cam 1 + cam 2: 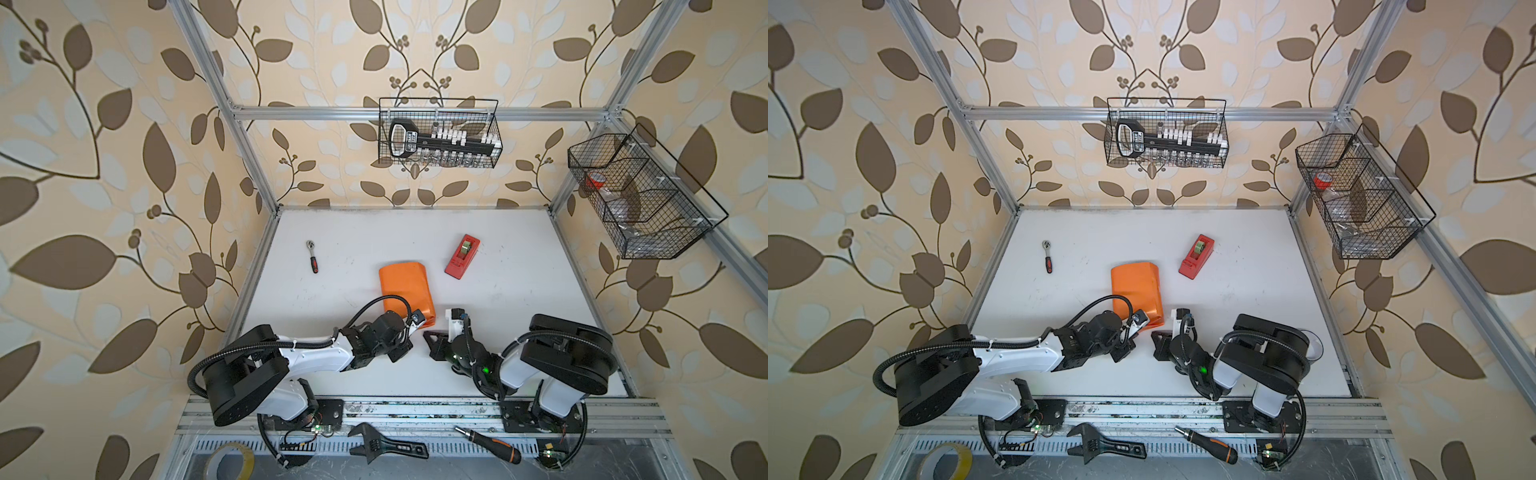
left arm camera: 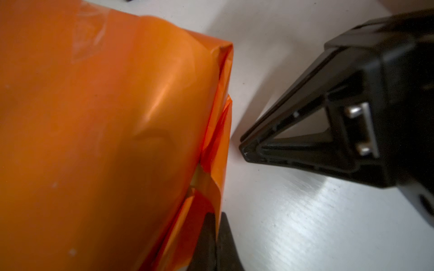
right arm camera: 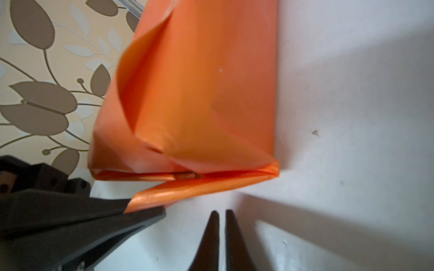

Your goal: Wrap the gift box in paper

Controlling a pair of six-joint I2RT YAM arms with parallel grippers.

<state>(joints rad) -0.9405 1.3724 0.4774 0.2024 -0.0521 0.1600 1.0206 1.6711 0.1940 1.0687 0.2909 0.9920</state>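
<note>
- Orange, glossy face out: the paper (image 1: pixel 405 286) lies wrapped into a flat sleeve on the tabletop (image 1: pixel 353 232), stretching away from both hands. I can't see the gift box at all, so I take it to be hidden inside that sleeve.
- The left hand (image 2: pixel 216 234) is at the sleeve's near end, fingers pressed together on a loose corner flap of the paper. The right wrist view shows the flap's tip caught between them.
- The right hand (image 3: pixel 220 220) hangs just beside it, fingertips a sliver apart with nothing between them. It points at that same end, near it but not touching.
- Step in hand, as I read it: the body wrap is on and the near end is being closed. One long edge on top curls up loose.
- The next move wants that pinched flap drawn flat across the end and held while the other side folds over. It's thin, slippery stuff, so a hard pull could tear it or let it spring back.
- Tape will be needed, and the red tape dispenser (image 1: pixel 462 257) sits well ahead of the right hand.
- Containers: the wire basket (image 1: pixel 384 124) on the back rail, far beyond both hands, holds a black socket rail (image 1: pixel 440 141) with white clips.
- The side basket (image 1: pixel 579 166), out past the right hand, has something red (image 1: pixel 598 180) in one compartment. There's clear stuff I can't make out lower down.
</note>
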